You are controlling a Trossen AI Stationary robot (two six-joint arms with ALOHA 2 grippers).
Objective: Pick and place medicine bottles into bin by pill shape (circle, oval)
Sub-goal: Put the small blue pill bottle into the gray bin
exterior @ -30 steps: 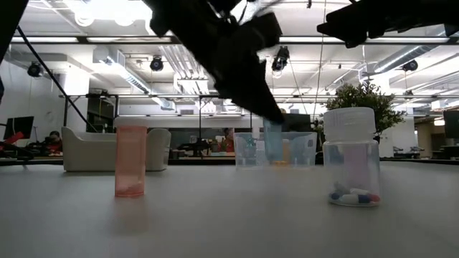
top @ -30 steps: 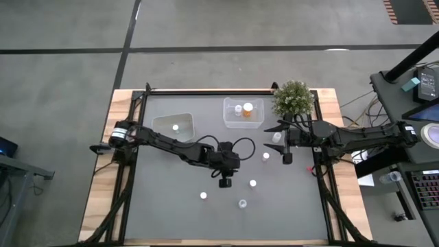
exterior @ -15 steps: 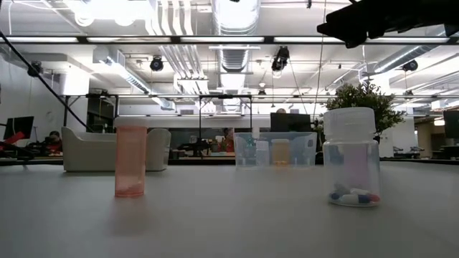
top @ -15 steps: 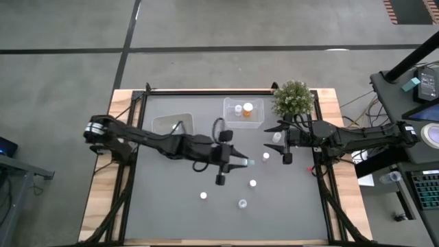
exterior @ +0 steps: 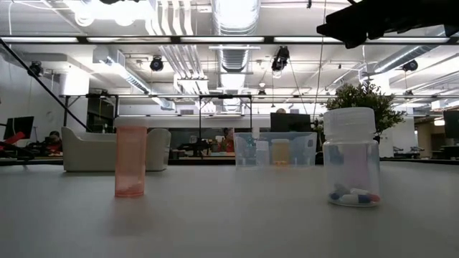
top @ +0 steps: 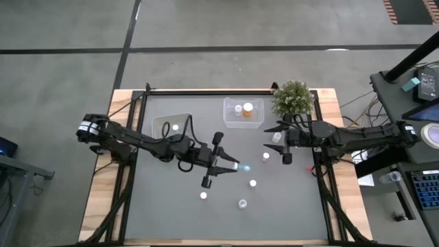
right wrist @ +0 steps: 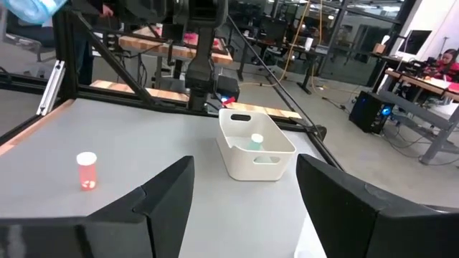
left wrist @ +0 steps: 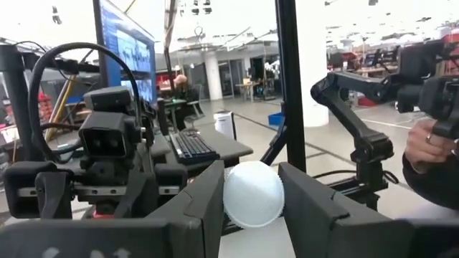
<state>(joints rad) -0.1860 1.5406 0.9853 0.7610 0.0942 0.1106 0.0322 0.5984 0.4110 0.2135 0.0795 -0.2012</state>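
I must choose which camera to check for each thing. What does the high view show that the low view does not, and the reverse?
Only the high view: the left gripper shut on a bottle over mid-table, and the white tub with one bottle in it. Only the low view: the capsules inside the clear bottle, and the room behind. Both: the right gripper, the plant and the clear bin holding two bottles.
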